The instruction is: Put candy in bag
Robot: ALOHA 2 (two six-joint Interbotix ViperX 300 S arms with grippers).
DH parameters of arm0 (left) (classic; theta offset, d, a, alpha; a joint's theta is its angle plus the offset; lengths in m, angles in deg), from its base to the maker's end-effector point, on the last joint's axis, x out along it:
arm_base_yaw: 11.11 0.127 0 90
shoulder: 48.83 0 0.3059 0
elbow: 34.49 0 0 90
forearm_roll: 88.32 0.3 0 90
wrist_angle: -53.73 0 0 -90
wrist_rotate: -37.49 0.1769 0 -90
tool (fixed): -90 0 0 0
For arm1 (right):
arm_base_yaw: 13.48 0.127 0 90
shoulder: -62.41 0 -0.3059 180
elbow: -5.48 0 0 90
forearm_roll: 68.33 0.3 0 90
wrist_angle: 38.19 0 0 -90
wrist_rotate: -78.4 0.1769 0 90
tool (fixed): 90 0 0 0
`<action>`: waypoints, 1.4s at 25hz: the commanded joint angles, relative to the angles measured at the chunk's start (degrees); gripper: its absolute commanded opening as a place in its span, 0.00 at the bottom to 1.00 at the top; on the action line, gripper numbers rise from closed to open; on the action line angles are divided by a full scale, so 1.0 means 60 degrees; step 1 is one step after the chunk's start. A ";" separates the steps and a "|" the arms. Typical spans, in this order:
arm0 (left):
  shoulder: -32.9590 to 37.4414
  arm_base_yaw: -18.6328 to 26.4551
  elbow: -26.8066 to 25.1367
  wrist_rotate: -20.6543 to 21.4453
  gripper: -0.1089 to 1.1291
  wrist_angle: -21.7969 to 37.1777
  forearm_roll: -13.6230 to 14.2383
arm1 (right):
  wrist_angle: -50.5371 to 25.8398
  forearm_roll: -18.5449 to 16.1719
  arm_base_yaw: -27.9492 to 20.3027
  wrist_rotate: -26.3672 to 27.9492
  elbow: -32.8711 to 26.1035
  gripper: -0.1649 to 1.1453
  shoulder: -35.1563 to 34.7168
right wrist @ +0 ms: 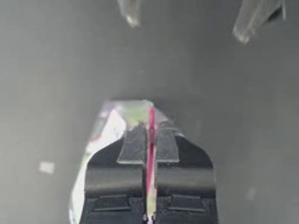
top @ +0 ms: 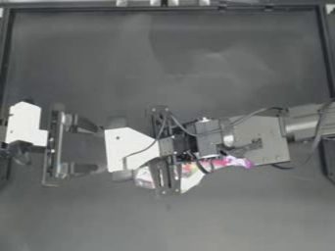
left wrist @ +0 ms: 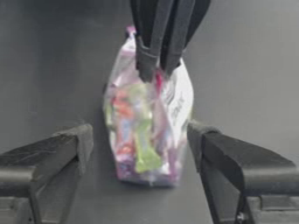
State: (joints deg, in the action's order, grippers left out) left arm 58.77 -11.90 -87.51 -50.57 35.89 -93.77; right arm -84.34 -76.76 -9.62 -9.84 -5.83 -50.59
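The clear bag [left wrist: 175,100] hangs upright, its bottom on the table, and mixed-colour candy [left wrist: 137,131] shows inside it. My right gripper [left wrist: 158,72] comes down from above and is shut on the bag's pink zipper strip [right wrist: 151,118]. In the right wrist view the bag [right wrist: 111,127] spreads below the right gripper [right wrist: 150,131]. My left gripper [left wrist: 140,135] is open, its jaws pointing towards the bag, not touching it. From above, the bag [top: 190,176] lies near the table's middle, beneath the right gripper [top: 204,158].
The dark table [top: 170,68] stretches bare behind the arms and in front of them. Its raised rim [top: 163,7] runs along the far side. The left arm's white housing [top: 25,125] sits at the left edge.
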 commanded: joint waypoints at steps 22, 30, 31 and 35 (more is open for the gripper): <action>-0.2417 -0.0264 0.1392 0.0000 0.86 -0.1377 -0.0410 | 0.0439 -0.0381 0.0073 0.0513 0.0322 0.17 0.0601; -0.2637 -0.0264 0.1553 0.0000 0.80 -0.1392 -0.0410 | 0.0454 -0.0410 0.0088 0.0513 0.0322 0.17 0.0601; -0.2666 -0.0264 0.1567 0.0015 0.79 -0.1392 -0.0410 | 0.0454 -0.0410 0.0088 0.0513 0.0322 0.17 0.0601; -0.2695 -0.0264 0.1597 0.0000 0.77 -0.1392 -0.0410 | 0.0454 -0.0410 0.0088 0.0513 0.0322 0.17 0.0601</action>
State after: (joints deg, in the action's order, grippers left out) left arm 41.81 -13.40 -79.16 -50.57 27.89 -96.14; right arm -81.88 -79.05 -9.18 -6.76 -3.28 -49.62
